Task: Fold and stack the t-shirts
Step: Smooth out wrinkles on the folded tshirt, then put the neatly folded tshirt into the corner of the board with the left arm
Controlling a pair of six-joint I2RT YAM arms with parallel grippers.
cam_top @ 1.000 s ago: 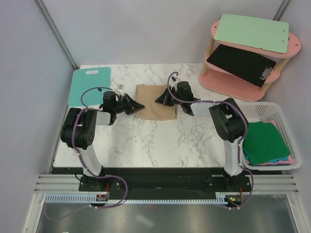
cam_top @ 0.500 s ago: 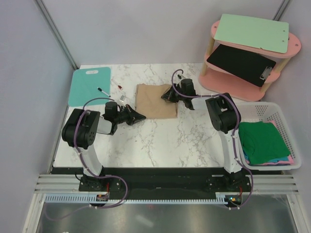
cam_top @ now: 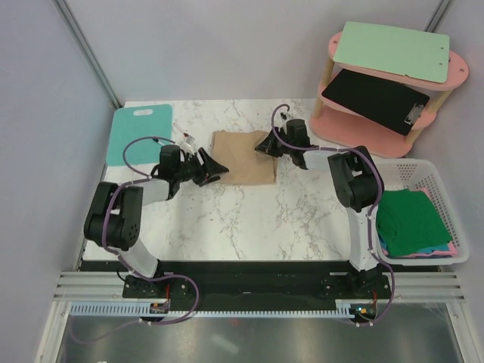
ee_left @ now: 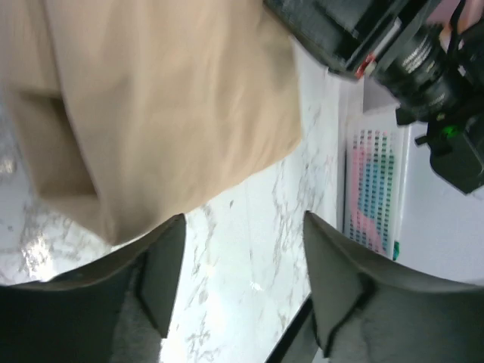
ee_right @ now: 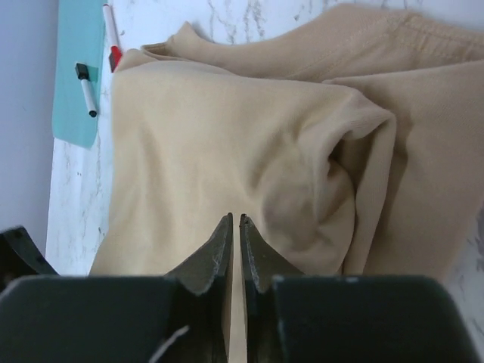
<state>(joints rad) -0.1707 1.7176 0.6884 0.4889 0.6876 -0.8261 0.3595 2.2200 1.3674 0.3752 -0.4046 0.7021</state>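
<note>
At the far-left corner of the marble worktop [cam_top: 227,227] lies a teal board [cam_top: 136,134], with 1 marker on it by its right edge and 1 just off that edge. Next comes the left gripper [cam_top: 217,168], held low with its fingers [ee_left: 162,280] spread apart and nothing between them, the tips over the near-left part of the tan t-shirt [cam_top: 242,157]. That shirt lies flat as a folded packet toward the far edge of the worktop, about midway along it. It is close to square, a little wider at its near side, and its edges run roughly parallel with the worktop's edges, so no long axis stands out. The right wrist view shows a stitched hem along 1 fold, but I cannot tell which end is the neck. The right gripper [cam_top: 262,145] sits on the packet's far-right part, its fingers [ee_right: 215,253] drawn together to a thin slit over the cloth; whether any cloth is nipped I cannot tell. Beyond the far-right corner stands a pink shelf [cam_top: 336,125]. Off the right edge, a white basket [cam_top: 423,175] holds a green t-shirt [cam_top: 412,219] lying on blue and pink cloth [cam_top: 435,249].
</note>
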